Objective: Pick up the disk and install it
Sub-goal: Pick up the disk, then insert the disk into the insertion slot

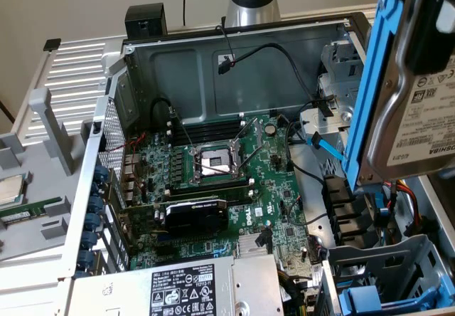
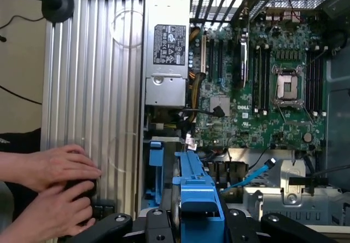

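- The open computer case [image 1: 178,67] has its board facing up. I judge the step in hand to be carrying the disk over it, which is best done high, clear of the loose cables [image 1: 284,53].
- The disk [image 1: 426,109] hangs on edge in its blue carrier [image 1: 366,81] at the exterior view's right, above the drive cage [image 1: 384,259].
- The claw [image 2: 199,221] is clenched on the carrier, with the disk between its fingers.

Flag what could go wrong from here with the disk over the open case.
1. The disk hangs in the gripper close to the blue cable; lowering could snag or pinch it.
2. A person's hands rest at the ribbed panel nearby; the arm might strike them.
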You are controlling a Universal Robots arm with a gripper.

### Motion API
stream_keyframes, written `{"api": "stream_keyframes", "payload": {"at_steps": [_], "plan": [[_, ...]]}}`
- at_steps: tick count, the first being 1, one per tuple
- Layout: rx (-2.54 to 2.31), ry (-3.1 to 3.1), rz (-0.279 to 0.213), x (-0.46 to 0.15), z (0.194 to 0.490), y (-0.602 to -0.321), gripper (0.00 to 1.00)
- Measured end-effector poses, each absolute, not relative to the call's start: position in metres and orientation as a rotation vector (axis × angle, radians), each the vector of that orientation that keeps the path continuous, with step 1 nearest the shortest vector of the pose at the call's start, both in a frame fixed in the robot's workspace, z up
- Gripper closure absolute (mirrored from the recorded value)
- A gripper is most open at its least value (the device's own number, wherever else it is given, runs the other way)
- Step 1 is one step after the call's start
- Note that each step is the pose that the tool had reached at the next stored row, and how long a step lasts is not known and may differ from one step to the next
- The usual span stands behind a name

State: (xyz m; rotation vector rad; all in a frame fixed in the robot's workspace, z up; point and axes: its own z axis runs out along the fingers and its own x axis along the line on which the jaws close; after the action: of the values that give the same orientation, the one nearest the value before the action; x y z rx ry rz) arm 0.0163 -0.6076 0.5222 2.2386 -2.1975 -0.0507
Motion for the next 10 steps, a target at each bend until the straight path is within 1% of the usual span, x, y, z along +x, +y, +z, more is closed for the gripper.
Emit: {"api": "stream_keyframes", "payload": {"at_steps": [10], "plan": [[2.237, -2.198, -0.052, 0.0166, 0.5221, -0.6075, 0.63]]}}
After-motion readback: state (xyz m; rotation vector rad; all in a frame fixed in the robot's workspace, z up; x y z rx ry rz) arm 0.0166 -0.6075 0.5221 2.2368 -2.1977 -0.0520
